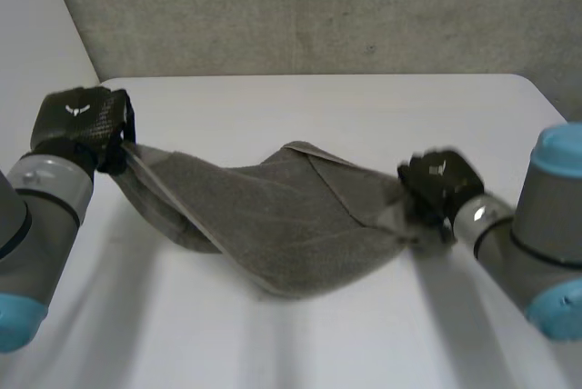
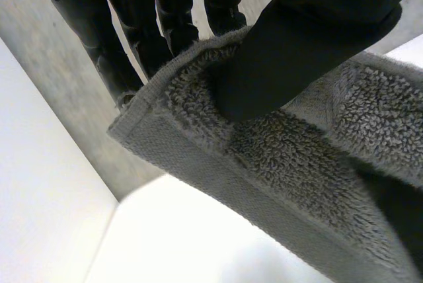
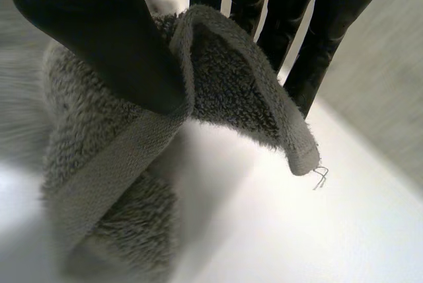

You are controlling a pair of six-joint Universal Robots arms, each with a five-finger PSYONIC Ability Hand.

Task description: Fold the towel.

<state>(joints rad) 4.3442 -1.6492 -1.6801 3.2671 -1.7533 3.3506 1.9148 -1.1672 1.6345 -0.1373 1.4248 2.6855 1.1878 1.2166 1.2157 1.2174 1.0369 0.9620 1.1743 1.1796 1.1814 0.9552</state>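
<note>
A grey terry towel (image 1: 273, 216) hangs slack between my two hands above the white table (image 1: 364, 116), its middle sagging onto the tabletop. My left hand (image 1: 80, 121) is raised at the left and pinches the towel's left corner; in the left wrist view its thumb (image 2: 291, 38) presses the towel (image 2: 277, 164) against the fingers (image 2: 139, 25) behind. My right hand (image 1: 438, 184) sits lower at the right and grips the towel's right end. In the right wrist view its thumb (image 3: 99, 32) clamps the folded hem (image 3: 218, 78) against the fingers (image 3: 310, 38).
A grey wall (image 1: 318, 7) stands behind the table's far edge. The table's left edge runs close beside my left arm (image 1: 36, 225). My right arm (image 1: 536, 234) reaches in from the right.
</note>
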